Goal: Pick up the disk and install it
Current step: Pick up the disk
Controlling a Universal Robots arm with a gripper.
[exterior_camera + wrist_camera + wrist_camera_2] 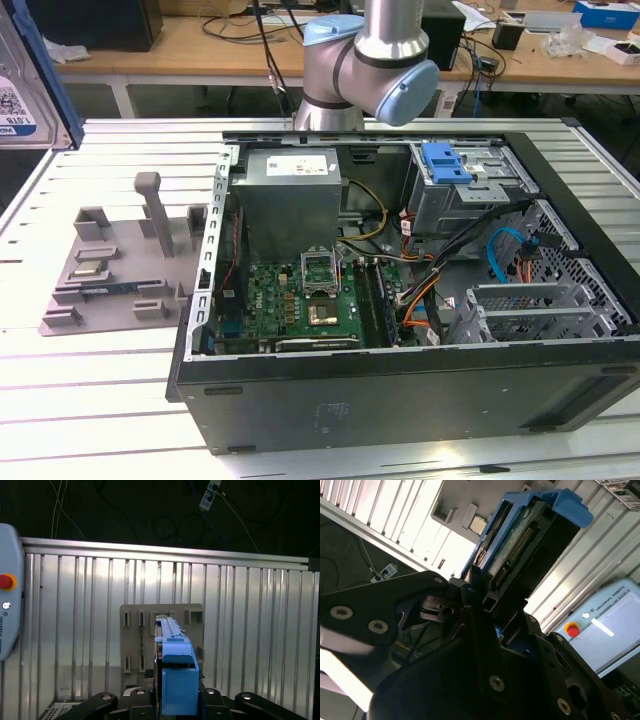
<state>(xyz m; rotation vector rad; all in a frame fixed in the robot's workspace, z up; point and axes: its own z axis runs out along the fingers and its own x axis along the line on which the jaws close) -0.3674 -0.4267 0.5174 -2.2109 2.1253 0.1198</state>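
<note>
Disk (pixel 175 680) held in jaws, apparently above stand (pixel 132 647)

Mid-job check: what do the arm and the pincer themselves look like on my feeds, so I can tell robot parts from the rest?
The arm is a silvery-grey metal tube with rounded joint housings, each closed by a light blue cap. The pincer, seen in both wrist views, is matt black, built of flat angular linkage bars joined by round silver screw heads.
</note>
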